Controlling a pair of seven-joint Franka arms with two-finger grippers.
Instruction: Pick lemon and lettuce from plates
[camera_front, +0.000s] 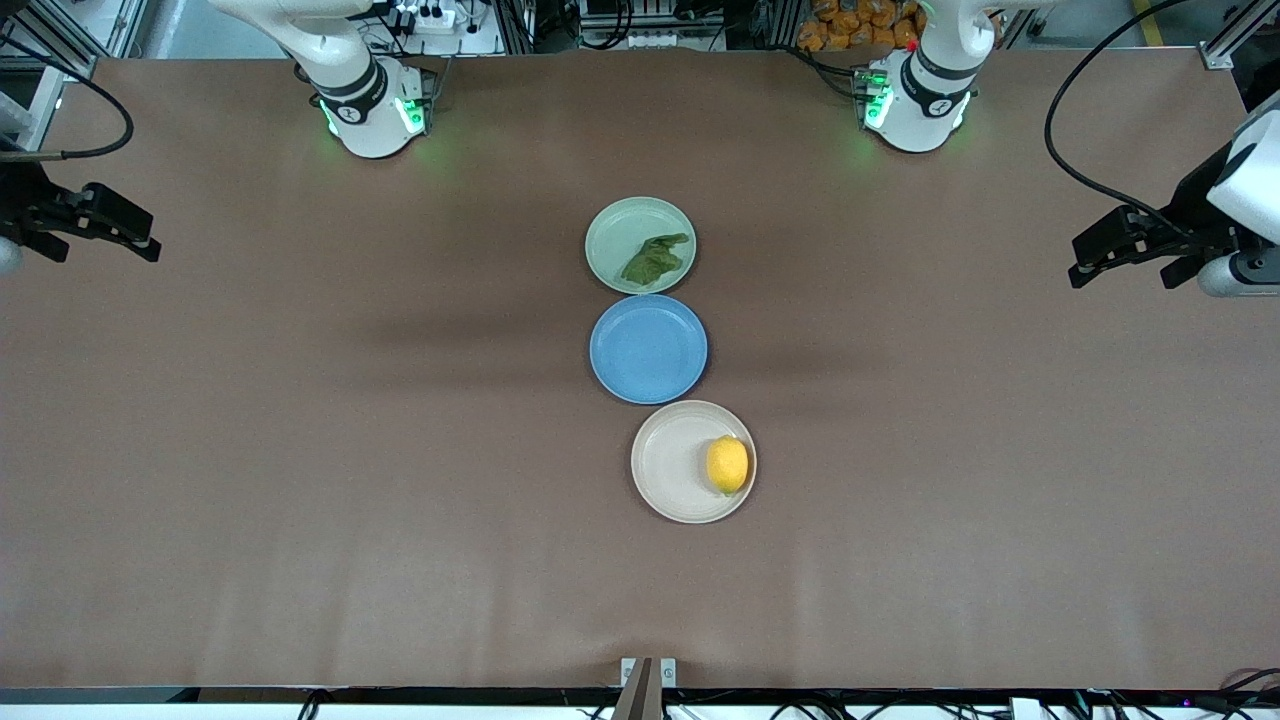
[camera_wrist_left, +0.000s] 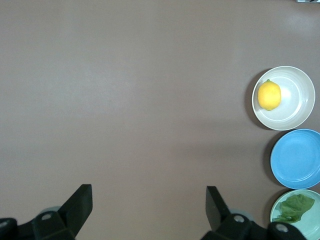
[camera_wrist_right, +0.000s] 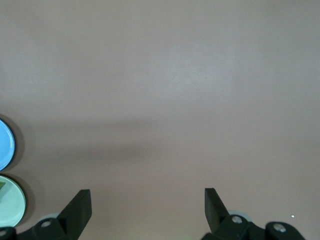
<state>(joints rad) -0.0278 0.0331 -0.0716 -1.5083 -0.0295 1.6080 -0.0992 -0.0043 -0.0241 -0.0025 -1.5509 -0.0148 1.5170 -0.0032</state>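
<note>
Lemon (camera_front: 727, 465) on beige plate (camera_front: 670, 470), nearest bench's front edge; lettuce (camera_front: 655, 259) on mint plate (camera_front: 615, 235), farthest back. Left gripper (camera_front: 1125, 262) and right gripper (camera_front: 105, 232) spread empty over bench ends. Nothing picked; next, reach in.

Even, bright overhead light falls on the brown counter (camera_front: 300, 450), leaving soft, wide shadow bands beside the blue plate (camera_front: 648, 349). Green lamps glow at both arm bases. All views are sharp, with faint pale sheen and no harsh glare.
</note>
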